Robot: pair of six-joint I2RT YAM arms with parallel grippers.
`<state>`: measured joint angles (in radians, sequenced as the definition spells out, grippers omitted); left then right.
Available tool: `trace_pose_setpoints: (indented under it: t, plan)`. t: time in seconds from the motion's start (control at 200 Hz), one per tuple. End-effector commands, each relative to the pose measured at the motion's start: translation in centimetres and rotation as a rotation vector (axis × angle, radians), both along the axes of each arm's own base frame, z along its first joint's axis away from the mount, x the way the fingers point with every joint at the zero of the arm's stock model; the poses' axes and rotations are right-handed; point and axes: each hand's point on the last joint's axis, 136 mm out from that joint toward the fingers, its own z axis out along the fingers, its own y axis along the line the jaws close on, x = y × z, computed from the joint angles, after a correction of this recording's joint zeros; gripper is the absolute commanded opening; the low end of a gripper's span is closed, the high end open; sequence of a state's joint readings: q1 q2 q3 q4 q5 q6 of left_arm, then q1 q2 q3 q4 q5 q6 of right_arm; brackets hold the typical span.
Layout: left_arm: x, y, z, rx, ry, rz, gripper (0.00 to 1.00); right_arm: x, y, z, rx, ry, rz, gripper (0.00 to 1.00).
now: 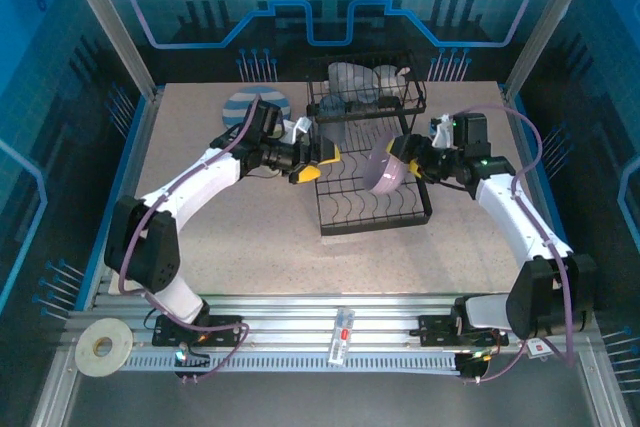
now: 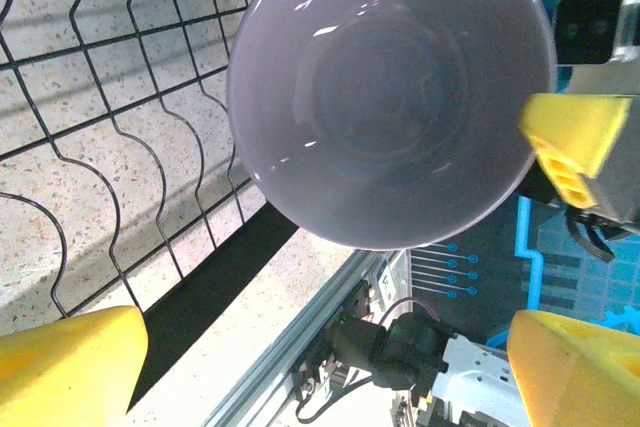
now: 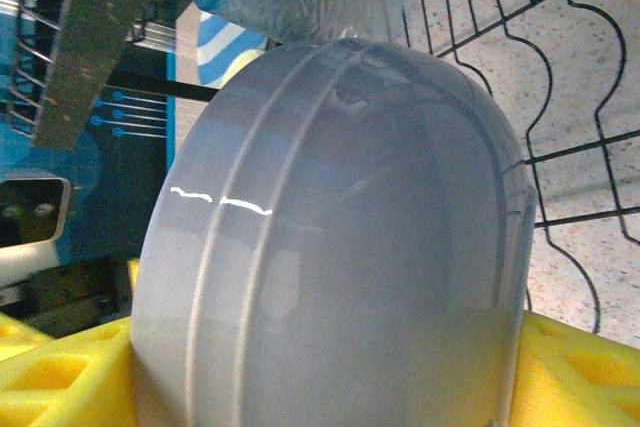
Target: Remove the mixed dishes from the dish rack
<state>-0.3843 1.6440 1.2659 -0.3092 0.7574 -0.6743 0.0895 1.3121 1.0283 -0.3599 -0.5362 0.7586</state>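
The speckled beige table (image 1: 230, 237) carries the black wire dish rack (image 1: 372, 230) and, at its far left, a blue-and-white striped plate (image 1: 236, 103) lying flat.

Top view bright and even, light from overhead, blue cast off the enclosure walls (image 1: 60, 97); soft shadow under the dish rack (image 1: 372, 209); thin white glare streaks on the lavender bowl (image 3: 330, 247) in the right wrist view; nearest foreground soft in both wrist views
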Motion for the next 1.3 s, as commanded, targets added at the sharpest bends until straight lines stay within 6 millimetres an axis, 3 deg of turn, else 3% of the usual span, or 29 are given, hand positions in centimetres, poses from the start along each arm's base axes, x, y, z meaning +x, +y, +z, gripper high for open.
trace_pose_setpoints:
  t: [0.0, 0.61, 1.296]
  plan:
    - [-0.4, -1.2, -0.1, -0.006, 0.014, -0.053, 0.93, 0.3, 0.9, 5.6, 0.111, -0.17, 0.051, 0.36]
    - [0.4, -4.7, -1.9, -0.021, 0.068, -0.094, 0.84, -0.2, 1.4, 7.8, 0.239, -0.188, 0.055, 0.36]
    - [1.3, -7.3, -2.9, -0.054, 0.132, -0.079, 0.58, -0.6, 1.7, 8.0, 0.27, -0.191, 0.061, 0.35]
